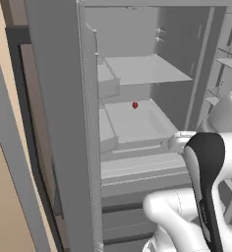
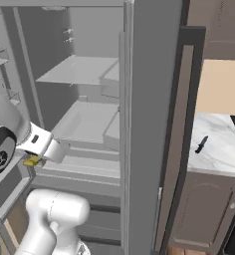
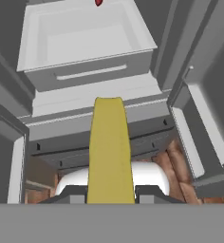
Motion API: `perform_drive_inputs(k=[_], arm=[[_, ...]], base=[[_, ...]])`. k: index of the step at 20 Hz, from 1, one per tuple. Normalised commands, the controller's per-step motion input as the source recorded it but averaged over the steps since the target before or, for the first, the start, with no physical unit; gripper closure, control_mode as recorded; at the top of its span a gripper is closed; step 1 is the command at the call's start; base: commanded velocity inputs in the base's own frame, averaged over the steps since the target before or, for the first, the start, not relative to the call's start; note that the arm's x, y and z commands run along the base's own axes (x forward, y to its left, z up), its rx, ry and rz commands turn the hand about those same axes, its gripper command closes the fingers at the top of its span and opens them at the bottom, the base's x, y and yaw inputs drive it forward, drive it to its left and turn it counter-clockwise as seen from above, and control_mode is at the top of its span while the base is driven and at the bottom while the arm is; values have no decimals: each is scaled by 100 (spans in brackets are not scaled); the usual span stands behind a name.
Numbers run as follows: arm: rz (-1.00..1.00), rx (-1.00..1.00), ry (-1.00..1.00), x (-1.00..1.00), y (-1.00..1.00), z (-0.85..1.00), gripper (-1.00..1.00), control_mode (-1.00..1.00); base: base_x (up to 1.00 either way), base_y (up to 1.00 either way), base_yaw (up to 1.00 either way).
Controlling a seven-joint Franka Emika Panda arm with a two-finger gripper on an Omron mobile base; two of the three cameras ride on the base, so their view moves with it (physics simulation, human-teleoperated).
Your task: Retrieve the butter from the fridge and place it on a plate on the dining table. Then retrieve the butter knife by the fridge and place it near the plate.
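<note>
The arm reaches forward from the base, in front of the open fridge [image 1: 137, 69]. In the right base view the wrist sits low at the left, just outside the fridge's lower shelves, with the end effector [image 2: 33, 160] angled down and toward the camera. It is clamped on the butter [image 2: 33, 161], which shows there as a small yellow stub poking out below the white wrist.

The hand view looks along the butter [image 3: 110, 147]: a long yellow stick rises between the two dark fingertips [image 3: 73, 195] at the bottom, pressed on both sides, and points toward the fridge interior. Beyond its tip lies a white drawer [image 3: 85, 38], pulled open, with a tiny red item [image 3: 98, 2] at its far edge. Below are the fridge's lower drawer fronts and a patch of brown floor [image 3: 173, 163].

The left base view shows the arm's white forearm and dark joint [image 1: 206, 162] at the lower right, blocking the end effector and butter. It gives the clearest look at the fridge shelves, the left door [image 1: 64, 123] swung open, and the red item [image 1: 134, 105] at the back of the drawer.

The right base view alone shows the right door [image 2: 149, 124] edge-on and, past it, a white marble bench [image 2: 219, 144] with a small dark knife [image 2: 201, 144] lying on it.
</note>
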Motion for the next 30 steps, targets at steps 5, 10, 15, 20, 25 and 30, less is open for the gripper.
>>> perform_drive_inputs(k=[5, 10, 15, 20, 25, 30], arm=[[0, 0, 0, 0, 0, 0, 100, 100], [0, 0, 0, 0, 0, 0, 100, 100], [0, 0, 0, 0, 0, 0, 100, 100], [0, 0, 0, 0, 0, 0, 100, 100], [0, 0, 0, 0, 0, 0, 100, 100], [0, 0, 0, 0, 0, 0, 100, 100]], base=[[-71, 2, 0], [-67, 21, 0], [-66, 26, 0], [-49, 24, -5], [-56, 6, -30], [-67, 3, -45]])
